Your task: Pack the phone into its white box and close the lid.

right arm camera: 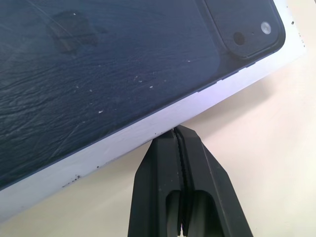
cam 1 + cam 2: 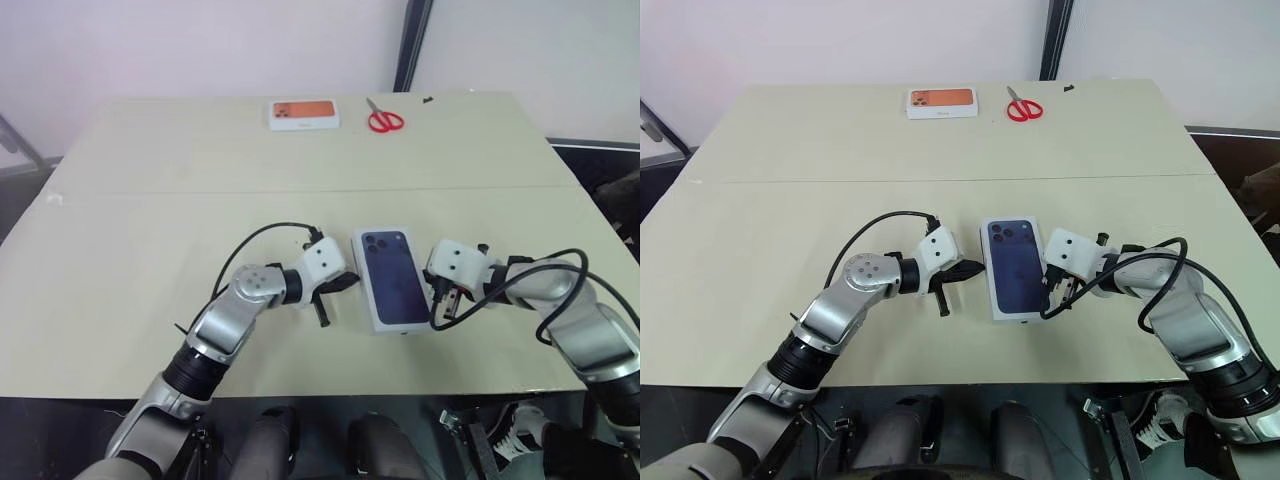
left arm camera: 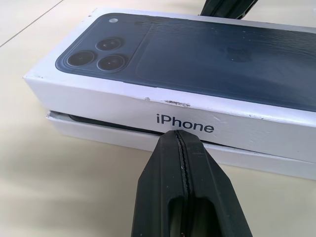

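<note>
Head view: the lid [image 2: 392, 277] sits over the white box [image 3: 123, 139] at the bench [image 2: 150, 220] near edge, with the left hand [image 2: 322, 300] and right hand [image 2: 441, 303] flanking it, both pinched shut and empty. Left wrist view: a dark gap shows under the lid, so closing looks unfinished, and the phone cannot be made out inside. Right wrist view: the tips touch the lid's rim; next it likely needs pressing down evenly.

Flat white box with orange phone picture [image 2: 303, 115], far edge of beige tabletop [image 2: 130, 250]. Red-handled scissors [image 2: 383, 119] lying just beside it, apart.
</note>
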Robot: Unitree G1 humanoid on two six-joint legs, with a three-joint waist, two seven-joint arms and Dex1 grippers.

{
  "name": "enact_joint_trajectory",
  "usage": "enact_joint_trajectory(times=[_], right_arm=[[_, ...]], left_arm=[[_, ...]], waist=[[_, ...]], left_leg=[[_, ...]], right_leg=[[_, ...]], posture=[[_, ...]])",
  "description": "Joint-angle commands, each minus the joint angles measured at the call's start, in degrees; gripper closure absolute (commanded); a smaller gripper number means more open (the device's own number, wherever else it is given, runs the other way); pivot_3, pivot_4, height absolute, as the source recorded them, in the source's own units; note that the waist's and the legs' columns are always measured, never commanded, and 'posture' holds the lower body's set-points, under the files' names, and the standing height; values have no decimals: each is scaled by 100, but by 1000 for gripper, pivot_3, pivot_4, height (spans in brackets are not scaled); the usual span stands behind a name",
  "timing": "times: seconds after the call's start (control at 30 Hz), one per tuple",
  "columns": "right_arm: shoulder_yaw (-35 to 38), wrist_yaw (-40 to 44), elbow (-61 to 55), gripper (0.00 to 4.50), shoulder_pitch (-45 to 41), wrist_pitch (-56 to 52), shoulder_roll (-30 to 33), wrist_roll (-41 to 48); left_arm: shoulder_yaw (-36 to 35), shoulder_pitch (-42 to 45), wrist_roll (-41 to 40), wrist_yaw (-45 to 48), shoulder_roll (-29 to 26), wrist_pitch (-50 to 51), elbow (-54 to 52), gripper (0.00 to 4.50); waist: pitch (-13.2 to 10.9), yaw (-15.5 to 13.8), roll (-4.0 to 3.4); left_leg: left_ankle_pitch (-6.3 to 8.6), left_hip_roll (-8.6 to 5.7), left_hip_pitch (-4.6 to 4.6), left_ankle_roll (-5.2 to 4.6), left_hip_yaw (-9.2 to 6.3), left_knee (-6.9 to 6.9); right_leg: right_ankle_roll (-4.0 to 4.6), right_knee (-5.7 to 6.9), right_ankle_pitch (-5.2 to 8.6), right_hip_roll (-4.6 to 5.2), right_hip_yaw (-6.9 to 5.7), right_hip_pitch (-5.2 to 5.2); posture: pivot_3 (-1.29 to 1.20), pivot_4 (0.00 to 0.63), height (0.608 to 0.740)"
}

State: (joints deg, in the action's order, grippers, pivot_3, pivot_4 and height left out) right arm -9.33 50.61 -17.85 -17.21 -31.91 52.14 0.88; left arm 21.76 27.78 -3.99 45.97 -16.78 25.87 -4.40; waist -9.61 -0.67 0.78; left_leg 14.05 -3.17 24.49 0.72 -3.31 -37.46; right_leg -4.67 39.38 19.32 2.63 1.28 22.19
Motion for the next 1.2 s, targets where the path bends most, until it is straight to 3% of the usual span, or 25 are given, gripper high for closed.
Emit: enact_joint_trajectory(times=[0.03, 1.2], right_arm=[[99, -12, -132, 4464, -71, 89, -68, 29], [90, 20, 81, 4464, -69, 237, -136, -60]], left_arm=[[-22, 57, -51, 10, 31, -77, -96, 4500], [-55, 19, -112, 6, 73, -25, 9, 4500]], waist=[[0, 1, 0], [0, -1, 0]], left_leg=[[0, 0, 0, 0, 0, 0], [-1, 0, 0, 1, 0, 0]], right_leg=[[0, 0, 0, 0, 0, 0], [0, 0, 0, 0, 0, 0]], posture=[[0, 150, 740], [0, 150, 740]])
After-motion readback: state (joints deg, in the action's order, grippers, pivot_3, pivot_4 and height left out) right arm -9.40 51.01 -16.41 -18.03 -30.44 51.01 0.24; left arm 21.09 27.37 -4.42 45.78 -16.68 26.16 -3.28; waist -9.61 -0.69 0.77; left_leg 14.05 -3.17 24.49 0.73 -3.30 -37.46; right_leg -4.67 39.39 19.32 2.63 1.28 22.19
